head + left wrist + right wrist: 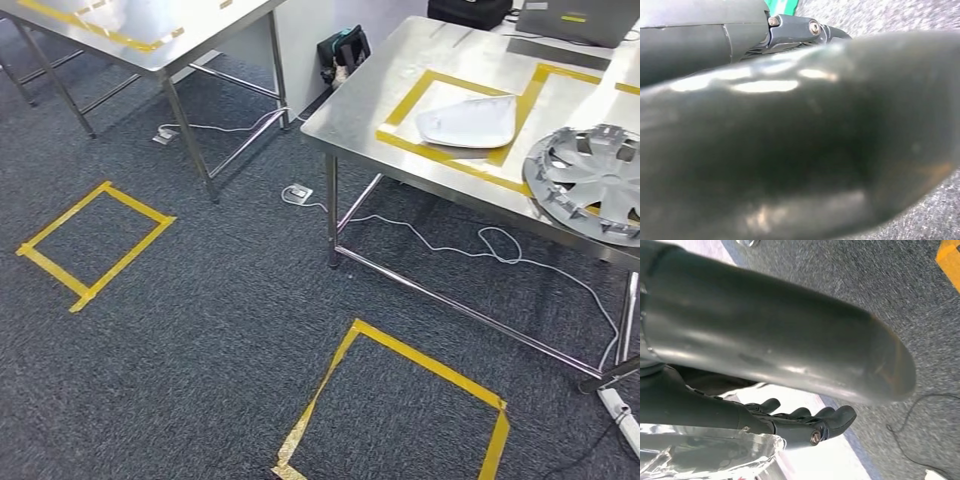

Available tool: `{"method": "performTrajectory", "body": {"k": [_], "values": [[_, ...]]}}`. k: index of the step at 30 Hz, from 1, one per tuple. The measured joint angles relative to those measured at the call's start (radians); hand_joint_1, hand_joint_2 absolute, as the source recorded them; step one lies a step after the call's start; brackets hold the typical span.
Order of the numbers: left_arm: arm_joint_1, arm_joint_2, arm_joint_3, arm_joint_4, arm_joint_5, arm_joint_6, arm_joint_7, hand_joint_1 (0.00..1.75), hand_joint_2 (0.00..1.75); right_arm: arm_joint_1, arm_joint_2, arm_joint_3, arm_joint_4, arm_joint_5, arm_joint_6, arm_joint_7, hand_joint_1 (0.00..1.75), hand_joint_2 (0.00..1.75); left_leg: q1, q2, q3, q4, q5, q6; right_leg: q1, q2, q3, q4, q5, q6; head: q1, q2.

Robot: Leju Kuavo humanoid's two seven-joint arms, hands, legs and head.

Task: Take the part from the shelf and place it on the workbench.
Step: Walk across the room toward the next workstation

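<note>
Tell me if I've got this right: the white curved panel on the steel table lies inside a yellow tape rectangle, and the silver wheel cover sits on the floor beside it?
Not quite. The head view shows the silver wheel cover on the steel table itself, at its right end, not on the floor. The white curved panel does lie inside the yellow tape rectangle.

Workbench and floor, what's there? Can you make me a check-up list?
Surface: steel workbench with a yellow tape frame.
Job's things: white part lies inside the frame.
Clutter: wheel cover and laptop on the workbench.
Hands: left hand and right hand seen close up; grip unclear.
Cables: white cable on the floor under the workbench.
Surroundings: grey carpet, taped squares, second table.
</note>
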Motion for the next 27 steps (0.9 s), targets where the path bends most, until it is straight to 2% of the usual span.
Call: {"method": "performTrajectory", "body": {"k": [1,2,4,5,6,7,8,9,10,11,13,14,15,16,17,18,20,21,22,24,25,27], "values": [[0.001,0.0,0.0,0.0,0.0,0.002,0.001,0.0,0.0,-0.002,0.0,-0.001,0.001,-0.002,0.0,-0.002,0.0,0.0,0.002,0.003,0.008,-0.01,0.015,-0.001,0.0,-0.014,0.0,0.0,0.0,0.0,0.0,0.0],[0.003,0.0,0.0,0.0,-0.001,0.004,0.002,0.0,0.0,-0.003,0.0,-0.002,0.002,-0.003,0.0,-0.005,0.0,0.0,0.003,0.01,0.036,-0.058,0.045,-0.001,0.0,-0.028,0.0,0.0,-0.001,0.001,0.0,0.0],[0.004,-0.001,0.001,0.0,-0.004,0.008,0.004,0.0,0.0,-0.006,0.0,-0.006,0.003,-0.005,-0.001,-0.01,0.0,0.0,0.002,0.056,0.114,-0.195,0.102,-0.001,0.002,-0.05,0.002,0.002,-0.004,0.009,-0.001,0.0],[0.002,-0.001,0.001,0.0,-0.005,0.011,0.005,0.0,0.0,-0.007,0.0,-0.007,0.004,-0.006,-0.001,-0.012,0.0,0.0,0.0,0.076,0.142,-0.247,0.117,0.004,0.005,-0.06,0.001,0.002,-0.006,0.015,0.0,0.0],[-0.001,-0.002,0.001,0.0,-0.006,0.013,0.006,0.0,0.0,-0.008,0.0,-0.008,0.004,-0.006,-0.001,-0.013,0.0,0.0,-0.002,0.088,0.157,-0.276,0.12,0.011,0.008,-0.07,0.002,0.002,-0.008,0.021,0.001,0.0],[-0.001,-0.002,0.001,0.0,-0.007,0.015,0.007,0.0,0.0,-0.009,0.0,-0.01,0.004,-0.007,-0.001,-0.014,0.0,0.0,-0.004,0.086,0.158,-0.284,0.117,0.019,0.011,-0.08,0.004,0.0,-0.01,0.027,0.002,0.0],[-0.001,-0.003,0.001,0.0,-0.008,0.017,0.009,0.0,0.0,-0.011,0.0,-0.011,0.004,-0.007,0.0,-0.014,0.0,0.0,-0.004,0.071,0.158,-0.284,0.119,0.028,0.01,-0.09,0.01,-0.003,-0.012,0.032,0.003,0.0],[0.002,-0.003,0.001,0.0,-0.009,0.018,0.01,0.0,0.0,-0.012,0.0,-0.012,0.004,-0.008,0.001,-0.014,0.0,0.0,-0.003,0.06,0.158,-0.285,0.12,0.034,0.008,-0.087,0.014,0.0,-0.016,0.037,0.004,0.0],[0.004,-0.004,0.001,0.0,-0.009,0.019,0.011,0.0,0.0,-0.014,0.0,-0.013,0.004,-0.008,0.002,-0.014,0.0,0.0,-0.003,0.049,0.157,-0.286,0.122,0.041,0.006,-0.07,0.012,0.014,-0.03,0.042,0.005,0.0],[0.003,-0.004,0.001,0.0,-0.009,0.02,0.012,0.0,0.0,-0.013,0.0,-0.014,0.005,-0.008,0.003,-0.014,0.0,0.0,-0.001,0.038,0.156,-0.287,0.125,0.048,0.004,-0.043,-0.002,0.051,-0.056,0.046,0.007,0.0],[0.0,-0.004,0.002,0.0,-0.009,0.023,0.012,0.0,0.0,-0.01,0.0,-0.015,0.007,-0.009,0.004,-0.015,0.0,0.0,-0.001,0.015,0.149,-0.287,0.131,0.059,0.003,0.014,-0.061,0.181,-0.134,0.049,0.01,0.0],[-0.001,-0.003,0.002,0.0,-0.009,0.024,0.012,0.0,0.0,-0.008,0.0,-0.015,0.009,-0.009,0.005,-0.015,0.0,0.0,-0.003,0.001,0.146,-0.287,0.133,0.063,0.003,0.026,-0.095,0.252,-0.167,0.049,0.011,0.0],[-0.001,-0.003,0.002,0.0,-0.009,0.024,0.012,0.0,0.0,-0.007,0.0,-0.015,0.01,-0.01,0.005,-0.015,0.0,0.0,-0.005,-0.013,0.143,-0.287,0.135,0.064,0.004,0.03,-0.117,0.298,-0.181,0.047,0.011,0.0],[0.001,-0.003,0.002,0.0,-0.009,0.024,0.012,0.0,0.0,-0.007,0.0,-0.016,0.011,-0.01,0.006,-0.015,0.0,0.0,-0.006,-0.028,0.142,-0.287,0.137,0.065,0.005,0.033,-0.122,0.305,-0.173,0.044,0.011,0.0],[0.002,-0.004,0.002,0.0,-0.009,0.024,0.012,0.0,0.0,-0.008,0.0,-0.016,0.011,-0.01,0.006,-0.015,0.0,0.0,-0.007,-0.044,0.142,-0.286,0.138,0.064,0.007,0.036,-0.108,0.274,-0.147,0.039,0.011,0.0],[0.003,-0.004,0.002,0.0,-0.009,0.025,0.012,0.0,0.0,-0.008,0.0,-0.016,0.012,-0.01,0.007,-0.015,0.0,0.0,-0.007,-0.059,0.142,-0.286,0.14,0.061,0.008,0.046,-0.076,0.208,-0.108,0.034,0.011,0.0],[0.002,-0.005,0.003,0.0,-0.01,0.025,0.013,0.0,0.0,-0.009,-0.002,-0.016,0.012,-0.01,0.009,-0.015,0.0,0.0,-0.007,-0.087,0.142,-0.285,0.144,0.054,0.009,0.092,-0.008,0.064,-0.046,0.025,0.01,0.0],[0.001,-0.006,0.003,0.0,-0.013,0.026,0.014,0.0,0.0,-0.01,-0.002,-0.016,0.012,-0.009,0.011,-0.014,0.0,0.0,-0.007,-0.099,0.139,-0.284,0.146,0.049,0.01,0.109,0.012,0.021,-0.032,0.021,0.01,0.0],[0.001,-0.006,0.003,0.0,-0.016,0.028,0.016,0.0,0.0,-0.012,-0.003,-0.016,0.012,-0.009,0.014,-0.014,0.0,0.0,-0.006,-0.11,0.136,-0.285,0.148,0.043,0.012,0.116,0.02,0.002,-0.028,0.018,0.009,0.0],[0.005,-0.006,0.003,0.0,-0.026,0.036,0.022,0.0,0.0,-0.014,-0.003,-0.016,0.012,-0.008,0.017,-0.013,0.0,0.0,-0.002,-0.128,0.132,-0.287,0.153,0.03,0.014,0.094,0.024,-0.006,-0.022,0.009,0.01,0.0],[0.008,-0.007,0.003,0.0,-0.031,0.041,0.025,0.0,0.0,-0.015,-0.004,-0.016,0.012,-0.008,0.017,-0.013,0.0,0.0,-0.002,-0.115,0.127,-0.28,0.147,0.025,0.013,0.082,0.028,-0.011,-0.016,0.003,0.009,0.0],[0.008,-0.01,0.002,0.0,-0.04,0.05,0.03,0.0,0.0,-0.013,-0.005,-0.016,0.012,-0.008,0.018,-0.014,0.0,0.0,-0.003,-0.059,0.094,-0.21,0.099,0.017,0.01,0.054,0.034,-0.021,-0.005,-0.006,0.004,0.0]]}}
